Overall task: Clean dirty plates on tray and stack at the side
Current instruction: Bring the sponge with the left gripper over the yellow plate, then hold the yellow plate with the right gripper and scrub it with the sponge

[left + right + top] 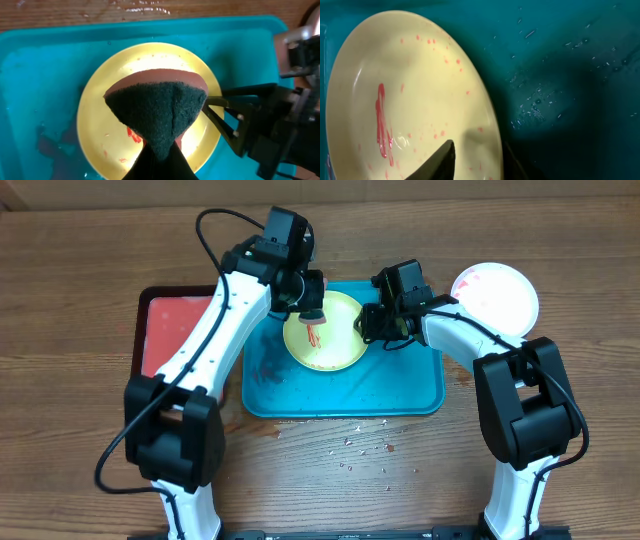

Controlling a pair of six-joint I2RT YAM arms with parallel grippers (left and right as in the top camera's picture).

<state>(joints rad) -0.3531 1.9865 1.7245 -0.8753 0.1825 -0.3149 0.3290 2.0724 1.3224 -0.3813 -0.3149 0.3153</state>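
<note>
Partly hidden under the sponge [157, 110], your yellow-green plate [335, 348] showed most of its face from the left wrist, and the right wrist view cut it off at the bottom edge. It lay face up in the teal tray [400, 395], toward the back and left of centre. Being round, it had no long axis, but its main red smear [381, 120] ran roughly front to back. You could not tell whether its right edge was lifted.

Your left gripper [157, 167] was pinched tight on the sponge, dark scouring face toward the camera, over the plate's middle. Your right gripper [219, 109] sat at the plate's right rim with its jaws parted, one finger inside the rim, the other outside, neither clearly pressing.

Beads of water [535, 110] lay on the tray, whose long side ran left to right on the wooden table [80, 260]. A white plate [497, 295] lay on the wood to its right, a red tray [170, 330] to its left, and small specks [360, 445] in front.
</note>
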